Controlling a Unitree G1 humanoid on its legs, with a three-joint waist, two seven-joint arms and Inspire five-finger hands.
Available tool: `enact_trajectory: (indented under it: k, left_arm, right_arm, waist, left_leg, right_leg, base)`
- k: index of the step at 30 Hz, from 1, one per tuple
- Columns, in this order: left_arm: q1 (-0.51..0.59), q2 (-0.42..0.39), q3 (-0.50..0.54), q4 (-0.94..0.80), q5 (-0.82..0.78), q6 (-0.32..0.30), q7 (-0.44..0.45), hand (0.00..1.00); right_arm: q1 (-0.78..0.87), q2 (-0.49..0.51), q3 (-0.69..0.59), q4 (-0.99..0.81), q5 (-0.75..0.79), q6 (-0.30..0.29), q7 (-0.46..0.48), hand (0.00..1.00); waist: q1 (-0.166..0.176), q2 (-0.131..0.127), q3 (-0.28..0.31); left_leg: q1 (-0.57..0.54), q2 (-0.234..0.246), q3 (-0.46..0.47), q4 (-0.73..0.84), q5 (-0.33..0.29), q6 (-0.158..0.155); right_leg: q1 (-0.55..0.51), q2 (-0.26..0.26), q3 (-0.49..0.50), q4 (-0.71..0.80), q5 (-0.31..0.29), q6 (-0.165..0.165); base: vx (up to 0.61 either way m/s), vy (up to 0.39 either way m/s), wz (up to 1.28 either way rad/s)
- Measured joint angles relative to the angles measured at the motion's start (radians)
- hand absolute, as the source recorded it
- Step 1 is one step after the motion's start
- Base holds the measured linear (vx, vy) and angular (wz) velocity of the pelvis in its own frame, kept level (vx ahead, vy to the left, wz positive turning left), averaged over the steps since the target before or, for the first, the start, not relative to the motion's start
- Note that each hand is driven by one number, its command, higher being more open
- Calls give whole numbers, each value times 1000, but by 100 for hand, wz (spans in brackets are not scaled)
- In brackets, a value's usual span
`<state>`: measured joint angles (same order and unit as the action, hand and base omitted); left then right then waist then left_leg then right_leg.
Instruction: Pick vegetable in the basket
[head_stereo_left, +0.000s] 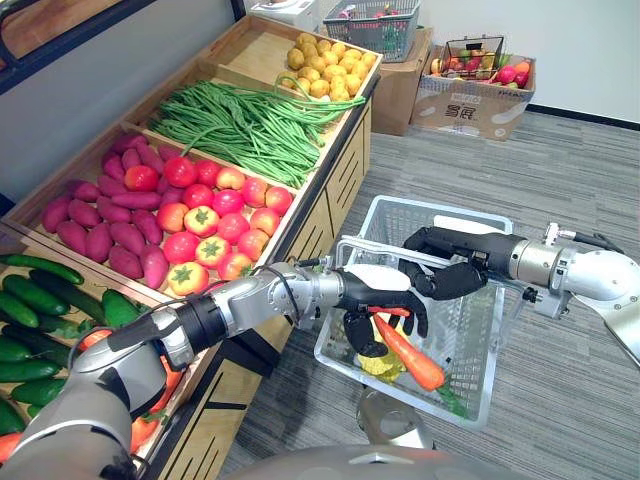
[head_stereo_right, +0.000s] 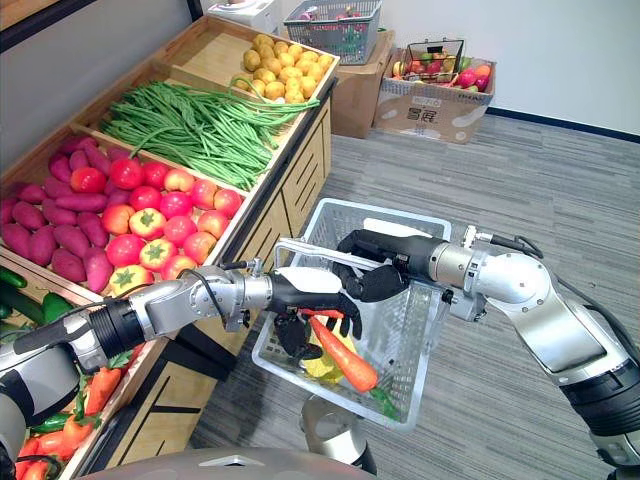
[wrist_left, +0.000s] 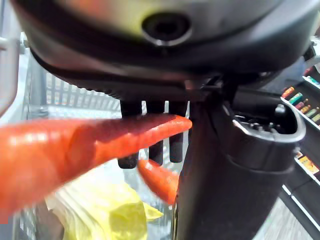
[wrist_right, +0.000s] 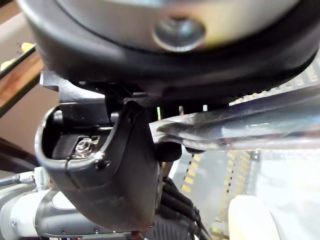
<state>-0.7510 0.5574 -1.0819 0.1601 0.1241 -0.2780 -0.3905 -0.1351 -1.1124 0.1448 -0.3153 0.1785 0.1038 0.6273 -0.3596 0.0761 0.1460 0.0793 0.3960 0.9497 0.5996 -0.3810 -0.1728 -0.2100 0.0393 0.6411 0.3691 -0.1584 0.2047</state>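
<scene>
- Left hand (head_stereo_left: 385, 298), over the basket (head_stereo_left: 440, 208): thumb and fingers pinch the carrot (head_stereo_left: 412, 358) by its thin tip. It hangs tilted inside, above a yellow vegetable (wrist_left: 100, 210), apparently ready for release.
- Right hand (head_stereo_left: 455, 275): curled round the handle (wrist_right: 240, 125), I judge to steady the basket.

- Brown cardboard box (head_stereo_left: 470, 108) on the floor beyond the far end of the wooden produce stand (head_stereo_left: 345, 165): dark printed characters (head_stereo_left: 461, 112) on its front face, too small to read.
- Second brown cardboard box (head_stereo_left: 400, 92), just beside the stand's far end, under a grey wire basket (head_stereo_left: 372, 28): no print can be made out.
- Stand's wooden bins and front panels: no labels, price tags or numbers can be read.
</scene>
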Motion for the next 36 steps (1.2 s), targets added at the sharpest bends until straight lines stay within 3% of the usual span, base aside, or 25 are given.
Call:
enact_trajectory:
  k: [8, 18, 28, 31, 33, 36]
  left_arm:
    - [-6, 0, 34, 0, 2, 12, -14, 100]
    - [-125, 20, 38, -1, 43, 26, -72, 100]
    - [-200, 113, 40, -58, 85, 11, -104, 100]
    - [-265, 146, 40, -94, 81, 12, -138, 100]
    - [-332, 202, 44, -169, -78, 41, -193, 100]
    - [-315, 274, 48, -239, -162, 41, -147, 100]
  right_arm:
    - [-31, 39, 0, 31, 0, 0, 0, 0]
    - [-42, 70, -47, 38, 0, 7, -9, 0]
    - [-44, 166, -82, 37, 3, 8, -21, 0]
    - [-44, 199, -118, 25, 6, 8, -21, 0]
    - [-40, 209, -167, 5, 60, 7, -20, 0]
    - [-38, 193, -192, -20, 123, -1, -22, 0]
  waist:
    - [2, 0, 0]
    - [28, 3, -2]
    - [38, 14, -5]
    - [44, 31, -7]
    - [50, 42, -14]
    - [58, 44, -16]
  left_leg:
    - [-5, 0, -10, 1, 0, 0]
    - [-21, -3, -38, 8, 2, 5]
    - [-46, -4, -70, 18, 6, 12]
    - [-56, -5, -80, 27, 1, 22]
    - [-73, -10, -109, 28, 0, 29]
    - [-103, -21, -162, 26, 11, 48]
  right_leg:
    - [2, -5, -7, -2, 0, 0]
    - [4, -18, -29, -7, 2, 3]
    - [9, -35, -52, -27, 13, 15]
    - [17, -40, -60, -43, 22, 20]
    - [24, -57, -84, -43, 22, 20]
    - [27, -72, -129, -44, 21, 20]
  base:
    - [8, 46, 3]
    - [6, 40, 7]
    - [0, 42, 8]
    - [0, 43, 10]
    - [-1, 57, 25]
    - [-14, 18, 50]
